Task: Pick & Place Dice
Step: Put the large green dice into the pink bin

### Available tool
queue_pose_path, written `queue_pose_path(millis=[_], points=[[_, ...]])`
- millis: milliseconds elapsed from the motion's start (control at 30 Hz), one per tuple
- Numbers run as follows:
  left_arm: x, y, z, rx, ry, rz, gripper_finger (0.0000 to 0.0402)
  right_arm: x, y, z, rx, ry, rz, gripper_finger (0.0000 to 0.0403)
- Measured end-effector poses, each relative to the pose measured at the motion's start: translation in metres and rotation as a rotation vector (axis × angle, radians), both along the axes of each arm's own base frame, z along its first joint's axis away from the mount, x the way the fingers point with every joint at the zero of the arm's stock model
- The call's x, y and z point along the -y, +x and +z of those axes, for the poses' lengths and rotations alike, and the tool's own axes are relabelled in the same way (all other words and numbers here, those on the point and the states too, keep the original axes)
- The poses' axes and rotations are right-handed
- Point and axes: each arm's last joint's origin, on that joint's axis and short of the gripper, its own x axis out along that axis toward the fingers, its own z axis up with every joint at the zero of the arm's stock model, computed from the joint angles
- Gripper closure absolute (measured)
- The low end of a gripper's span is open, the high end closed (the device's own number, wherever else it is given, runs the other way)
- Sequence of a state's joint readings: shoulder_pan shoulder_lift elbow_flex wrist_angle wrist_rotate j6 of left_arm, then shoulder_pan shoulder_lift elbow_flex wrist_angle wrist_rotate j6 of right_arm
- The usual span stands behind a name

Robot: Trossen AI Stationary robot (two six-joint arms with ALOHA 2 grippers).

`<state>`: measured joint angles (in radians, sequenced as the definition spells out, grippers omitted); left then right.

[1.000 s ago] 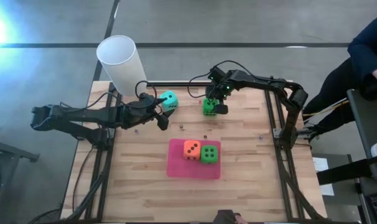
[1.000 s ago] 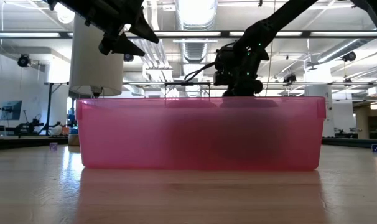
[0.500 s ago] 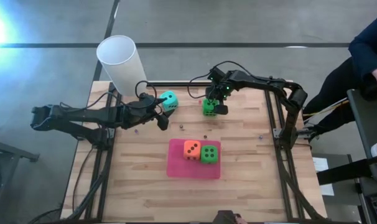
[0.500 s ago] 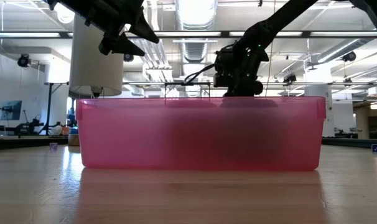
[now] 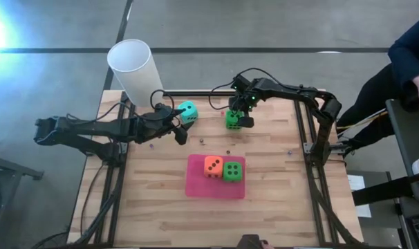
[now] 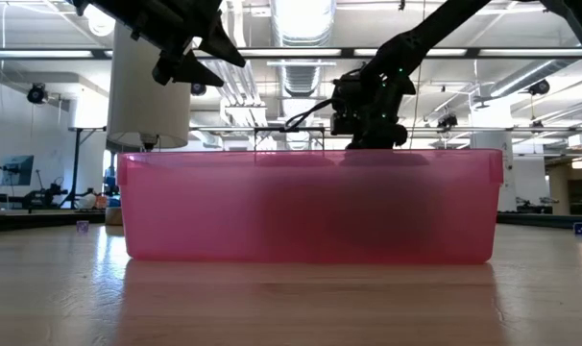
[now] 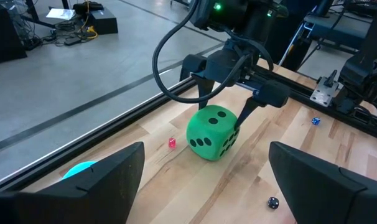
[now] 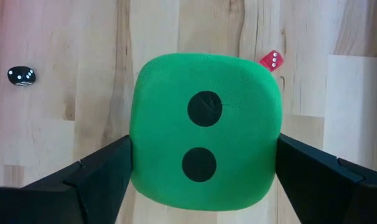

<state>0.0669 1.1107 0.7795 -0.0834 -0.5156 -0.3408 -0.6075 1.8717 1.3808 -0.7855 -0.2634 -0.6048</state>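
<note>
One wooden table (image 5: pixel 278 200), concrete floor (image 5: pixel 278 28).

My arms (image 5: pixel 92 128) are matte black, looped with black cables (image 7: pixel 176 56); a green light (image 7: pixel 217 7) glows at one wrist.

The right arm reaches across the table's far side, its right gripper (image 5: pixel 236 119) pointing down, fingers (image 8: pixel 89 180) pressed on opposite sides. The left arm stretches level, its left gripper (image 5: pixel 182 130) spread wide.

We are seeing glare flaring at the overhead view's left edge; ceiling lights (image 6: pixel 301 19) are blowing out.
</note>
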Motion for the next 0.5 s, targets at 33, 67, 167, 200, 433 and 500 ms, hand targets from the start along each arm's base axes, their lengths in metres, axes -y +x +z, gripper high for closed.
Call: queue_pose_path(millis=[33,67,167,200,433,500], points=[[0.0001,0.0000,0.0000,0.000,0.000,0.000,0.0052,-0.0001,0.0001,0.0000,0.000,0.000,0.000,0.0060],[0.0001,0.0000,0.0000,0.000,0.000,0.000,0.0051,-0.0001,0.0001,0.0000,0.000,0.000,-0.001,0.0062],[0.0000,0.0000,0.0000,0.000,0.000,0.000,0.0048,0.0000,0.0003,0.0001,0.002,0.000,-0.002,0.0063],[0.0000,0.0000,0.0000,0.000,0.000,0.000,0.0049,0.0001,0.0003,0.0001,0.002,0.000,-0.003,0.0062],[0.0001,0.0000,0.0000,0.000,0.000,0.000,0.0055,0.0000,0.0006,0.0002,0.006,0.007,-0.020,0.0063],[0.0001,0.0000,0.0000,0.000,0.000,0.000,0.0055,-0.0001,0.0005,0.0009,0.007,0.007,-0.024,0.0063]])
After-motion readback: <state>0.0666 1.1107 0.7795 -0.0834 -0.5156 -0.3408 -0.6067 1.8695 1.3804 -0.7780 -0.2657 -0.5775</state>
